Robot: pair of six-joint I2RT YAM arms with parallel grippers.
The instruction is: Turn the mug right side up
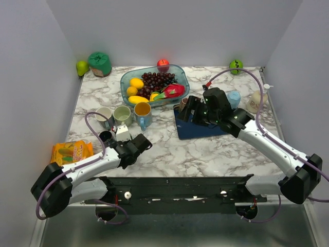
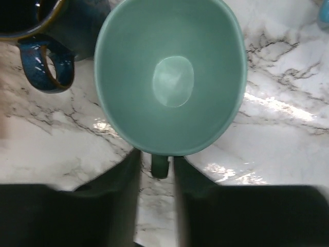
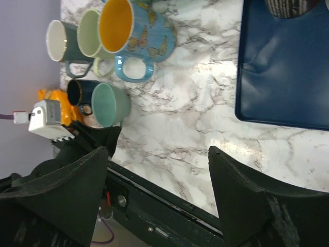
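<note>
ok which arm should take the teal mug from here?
Left. The left gripper straddles the mug at its handle, jaws a little apart from it. The right gripper hangs open by the mat, well away from the mug.

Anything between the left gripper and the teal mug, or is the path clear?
Nothing visible in the way. The left gripper straddles the handle of the teal mug. The dark blue mug stands close beside it, off the approach line.

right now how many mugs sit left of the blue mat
5. Back row: grey mug, green mug, blue mug. Nearer: navy mug, teal mug. More may be hidden.
</note>
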